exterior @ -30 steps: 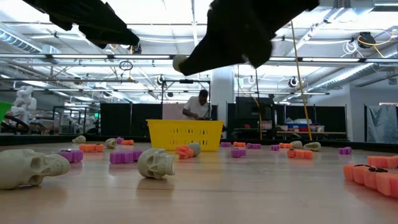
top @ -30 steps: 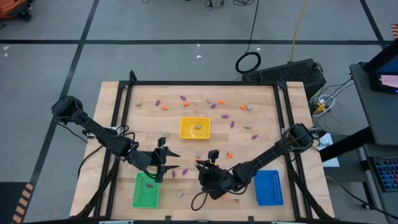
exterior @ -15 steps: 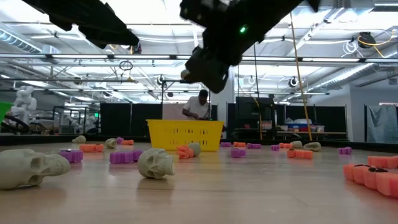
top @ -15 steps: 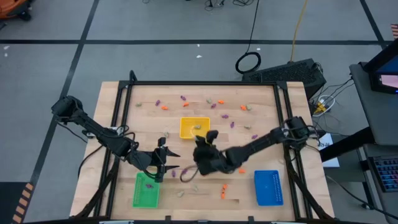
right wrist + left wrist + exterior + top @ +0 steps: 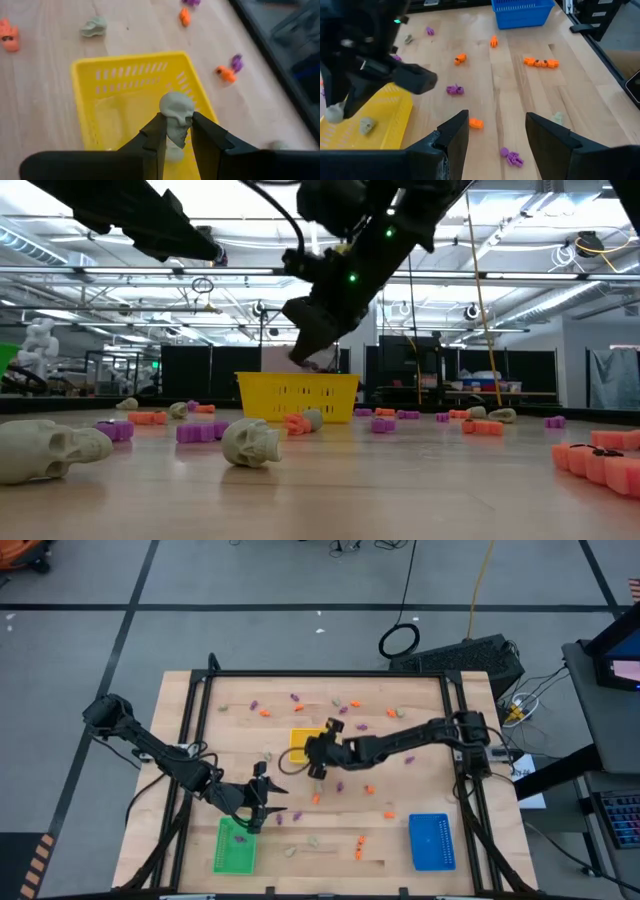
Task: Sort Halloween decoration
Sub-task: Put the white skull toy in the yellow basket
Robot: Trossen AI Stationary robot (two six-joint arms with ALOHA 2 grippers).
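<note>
My right gripper is shut on a pale grey skull and hangs over the yellow tray, at the table's middle. Another pale skull lies inside that tray. Orange, purple and pale trinkets lie scattered on the wooden table. My left gripper is open with nothing between its fingers, above the table beside the green tray. My right gripper pinches the skull's lower part between its two fingers. The rounded crown sticks out past the fingertips. The fingers slant downward from the table's right. The skull is lifted clear, above the yellow tray's inside.
A blue tray stands at the near right, and the green tray holds a purple trinket. Two large pale skulls lie close to the low camera. A black frame borders the table. A person stands far behind.
My right gripper has swung from the near middle of the table toward the far edge, and now hangs over the yellow tray. Its wrist has rolled on the way. It has stayed shut on the skull.
</note>
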